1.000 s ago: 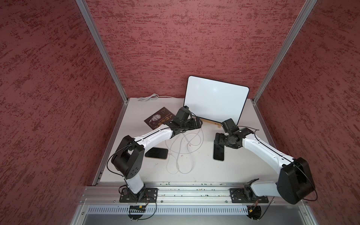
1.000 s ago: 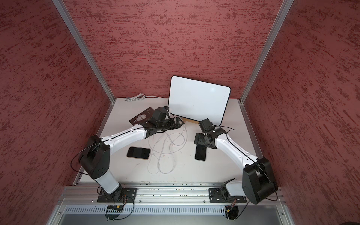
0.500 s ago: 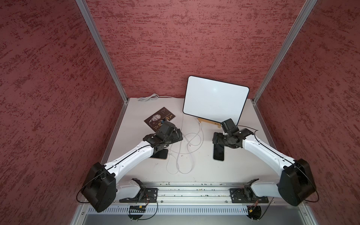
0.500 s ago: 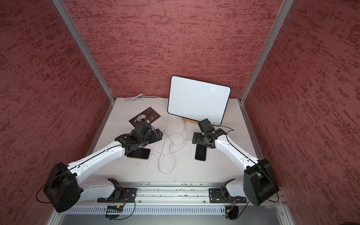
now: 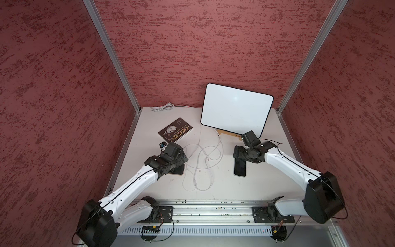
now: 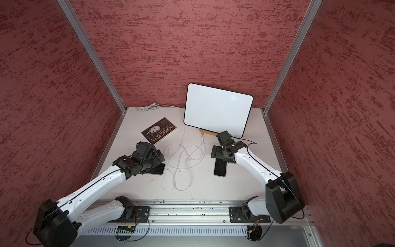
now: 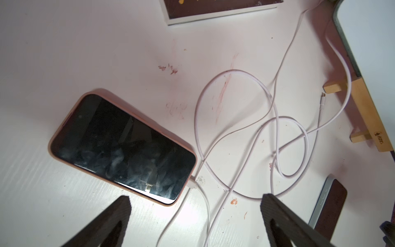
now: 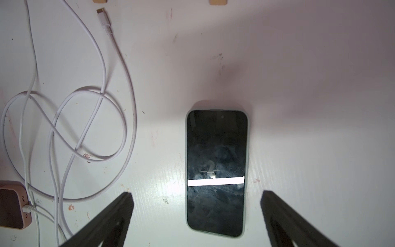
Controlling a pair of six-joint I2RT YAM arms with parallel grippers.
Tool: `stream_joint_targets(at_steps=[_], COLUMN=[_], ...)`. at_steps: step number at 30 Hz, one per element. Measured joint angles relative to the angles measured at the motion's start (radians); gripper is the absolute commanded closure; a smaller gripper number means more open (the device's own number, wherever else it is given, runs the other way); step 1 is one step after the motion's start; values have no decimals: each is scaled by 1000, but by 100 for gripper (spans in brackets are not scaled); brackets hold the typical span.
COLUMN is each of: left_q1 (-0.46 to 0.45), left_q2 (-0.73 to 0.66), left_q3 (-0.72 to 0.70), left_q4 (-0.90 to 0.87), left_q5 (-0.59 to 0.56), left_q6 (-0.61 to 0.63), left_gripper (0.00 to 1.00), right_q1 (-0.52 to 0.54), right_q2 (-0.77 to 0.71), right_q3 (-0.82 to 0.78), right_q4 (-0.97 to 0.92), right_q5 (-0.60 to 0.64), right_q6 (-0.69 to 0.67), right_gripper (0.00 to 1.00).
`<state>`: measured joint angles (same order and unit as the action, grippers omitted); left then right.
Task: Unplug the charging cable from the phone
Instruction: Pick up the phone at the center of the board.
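Note:
A phone (image 7: 119, 145) in a pink case lies screen up at the table's left, and a white charging cable (image 7: 235, 132) is plugged into its end by a white plug (image 7: 193, 184). In both top views my left arm hides most of this phone (image 6: 159, 169). My left gripper (image 7: 195, 205) hangs open just above the plug end, touching nothing. A second phone (image 8: 215, 171) in a pale green case lies at the right with no cable in it. My right gripper (image 8: 197, 197) is open above its far end. The cable (image 5: 199, 162) loops between the two phones. A loose connector (image 8: 102, 13) lies by the stand.
A white board (image 5: 236, 112) leans on a wooden stand (image 5: 227, 134) at the back. A dark book (image 5: 175, 130) lies at the back left, and a small coiled white cable (image 5: 163, 107) lies by the rear wall. Red panels close in three sides.
My left arm has swung from the back, near the board, forward and left to hang over the pink-cased phone. The right arm has barely moved.

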<state>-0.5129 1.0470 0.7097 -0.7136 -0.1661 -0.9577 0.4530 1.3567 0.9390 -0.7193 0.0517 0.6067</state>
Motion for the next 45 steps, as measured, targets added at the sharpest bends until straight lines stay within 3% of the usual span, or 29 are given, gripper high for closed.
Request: stream_joint_targets(at_steps=[6, 22, 45], left_q1=[50, 136, 151], left_q2=[-16, 69, 220], left_q3=[-63, -132, -111], left_q4=[-18, 97, 152], left_q5=[16, 116, 136], left_q6=[-93, -243, -311], left_gripper=[0, 0, 0], right_q1=[2, 2, 2], right_q2=[-86, -92, -95], right_q3=[-2, -39, -40], right_q4=[-4, -9, -10], right_q5=[45, 95, 113], right_q6=[4, 45, 70], right_gripper=[1, 1, 1])
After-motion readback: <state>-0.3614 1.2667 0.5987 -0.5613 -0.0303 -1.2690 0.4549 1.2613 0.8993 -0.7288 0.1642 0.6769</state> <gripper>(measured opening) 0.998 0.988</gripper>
